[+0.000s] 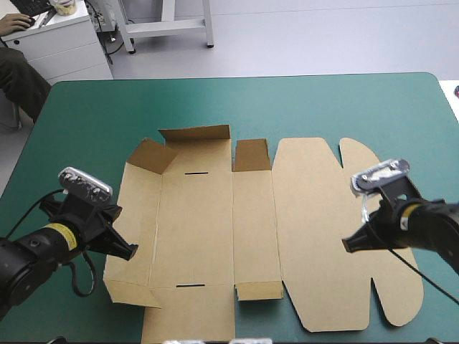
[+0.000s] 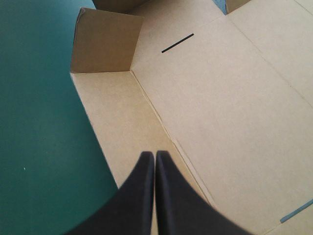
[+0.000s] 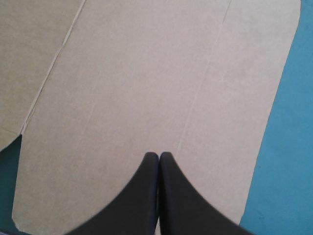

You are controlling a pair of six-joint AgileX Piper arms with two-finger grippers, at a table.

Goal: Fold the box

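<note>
The brown box (image 1: 251, 236) lies spread out as a cut sheet across the middle of the table. Its far-left corner flap (image 1: 152, 155), far wall (image 1: 195, 134) and a small far flap (image 1: 251, 155) stand raised, while the lid panel (image 1: 323, 236) lies flat on the right. My left gripper (image 1: 131, 252) is shut, its tip over the box's left side panel (image 2: 117, 127). Ahead of it in the left wrist view are the raised corner flap (image 2: 102, 46) and a slot (image 2: 177, 43). My right gripper (image 1: 348, 246) is shut over the lid panel (image 3: 146, 83), near its right edge, holding nothing.
A wide strip of teal-green cover (image 1: 287, 100) lies between the box and the table's far edge. Strips of cover run along the box's left side (image 2: 39, 122) and right side (image 3: 293, 147). The box's near flaps reach close to the table's front edge.
</note>
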